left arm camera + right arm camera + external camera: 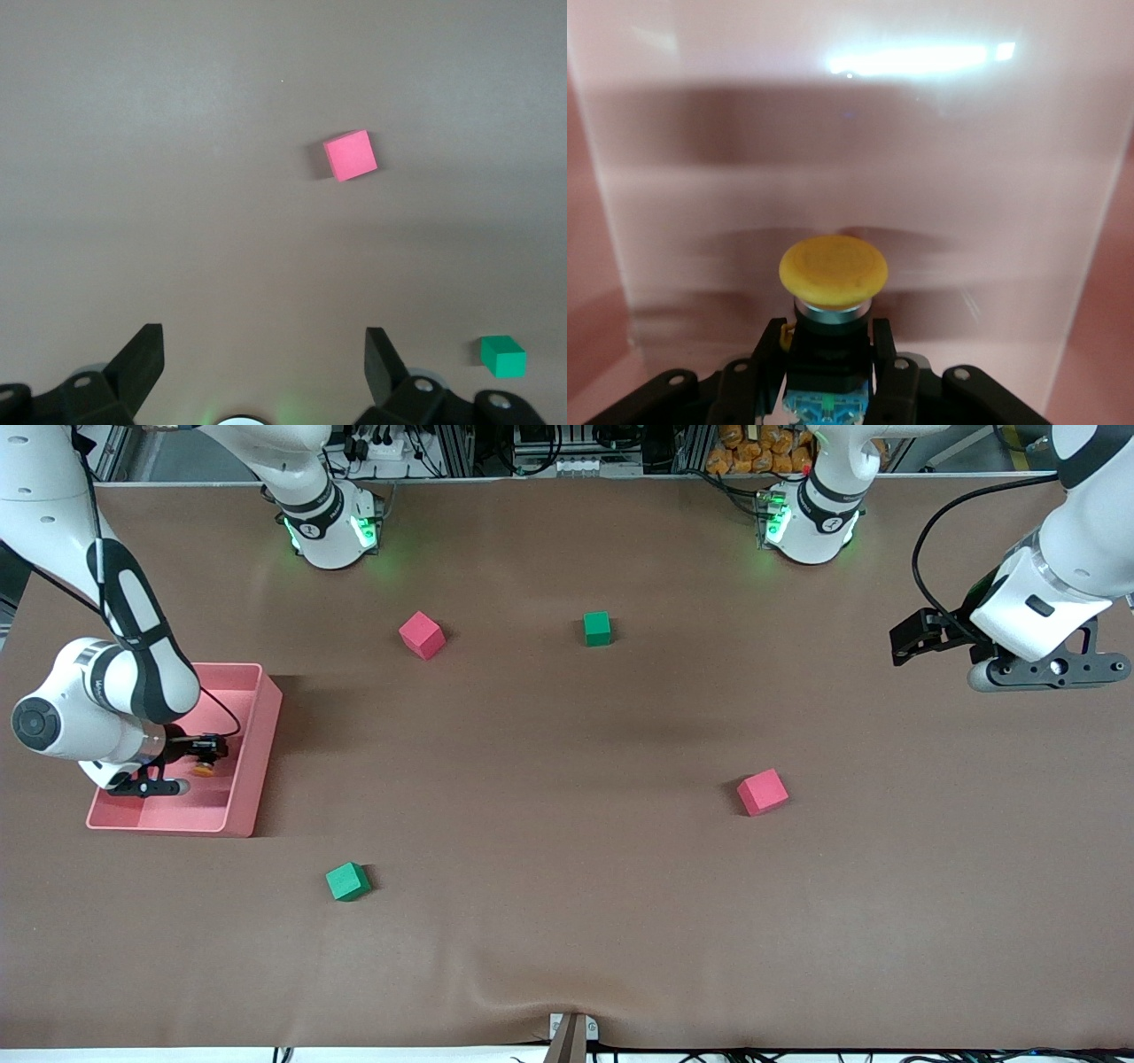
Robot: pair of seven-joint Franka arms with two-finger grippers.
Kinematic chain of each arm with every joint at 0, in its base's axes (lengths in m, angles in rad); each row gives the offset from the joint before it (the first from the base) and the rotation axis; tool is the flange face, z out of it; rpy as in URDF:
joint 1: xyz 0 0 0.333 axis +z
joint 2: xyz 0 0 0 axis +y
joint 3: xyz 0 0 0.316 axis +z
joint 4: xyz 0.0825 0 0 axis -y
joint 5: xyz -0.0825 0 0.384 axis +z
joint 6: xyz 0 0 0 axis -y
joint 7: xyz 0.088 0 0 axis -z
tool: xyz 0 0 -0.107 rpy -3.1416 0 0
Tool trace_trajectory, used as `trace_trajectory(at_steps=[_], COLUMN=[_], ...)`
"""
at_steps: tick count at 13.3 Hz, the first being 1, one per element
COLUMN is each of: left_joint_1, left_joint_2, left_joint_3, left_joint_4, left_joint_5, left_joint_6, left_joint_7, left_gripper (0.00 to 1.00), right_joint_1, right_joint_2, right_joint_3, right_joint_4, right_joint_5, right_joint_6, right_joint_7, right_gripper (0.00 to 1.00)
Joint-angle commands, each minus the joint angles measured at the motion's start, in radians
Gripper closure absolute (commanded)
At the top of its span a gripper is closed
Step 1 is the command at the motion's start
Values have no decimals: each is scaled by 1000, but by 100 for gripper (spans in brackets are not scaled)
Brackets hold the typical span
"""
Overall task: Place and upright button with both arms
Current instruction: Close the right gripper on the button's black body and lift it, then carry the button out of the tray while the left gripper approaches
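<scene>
Clamping tiny orange-capped push-button (pixel 833 270) with right gripper (pixel 205 755) inside pink plastic tray (pixel 252 766), walls crowding close; hovering left gripper (pixel 264 359) spread apart over bare brown tabletop (pixel 567 921) near its end; dotting it, two pink foam cubes (pixel 422 634) (pixel 762 792), two green foam cubes (pixel 597 628) (pixel 347 881).

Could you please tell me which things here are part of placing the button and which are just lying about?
Part of the job:
- button, gripped by the right hand inside the pink tray
- left hand, open, waiting over the table's left-arm end

Lying about:
- two pink cubes
- two green cubes
</scene>
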Motion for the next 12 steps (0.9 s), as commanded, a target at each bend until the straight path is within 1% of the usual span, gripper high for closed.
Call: trace_trajectory(at_steps=[1,2,4,5,8,9,12], left_joint_1=[4,4,4,4,3,3,3], left_joint_2=[8,8,9,9,9,11,45], left_joint_3=[-3,-3,-3,-3,-3,-3,-3], left_joint_4=[12,13,16,16,18,18,18], left_joint_5=[-13,-13,-13,-13,-13,-13,-12], left_joint_6=[-12,-11,-11,-11,-6,-3,23], left_joint_7=[-10,-10,-10,-10,-10,-12,-12], left_gripper=[0,0,0,0,0,0,0], right_joint_1=[4,16,38,53,110,153,333], right_joint_2=[-82,-98,-134,-138,-135,-127,-104], right_joint_3=[12,17,51,72,167,189,195], right_joint_4=[57,89,156,202,351,395,462], right_joint_5=[-15,-14,-11,-11,-9,-8,-5], right_joint_6=[-131,-179,-255,-301,-453,-475,-463], right_joint_7=[-8,-8,-34,-39,-129,-140,-136], right_gripper=[94,94,94,94,94,94,94])
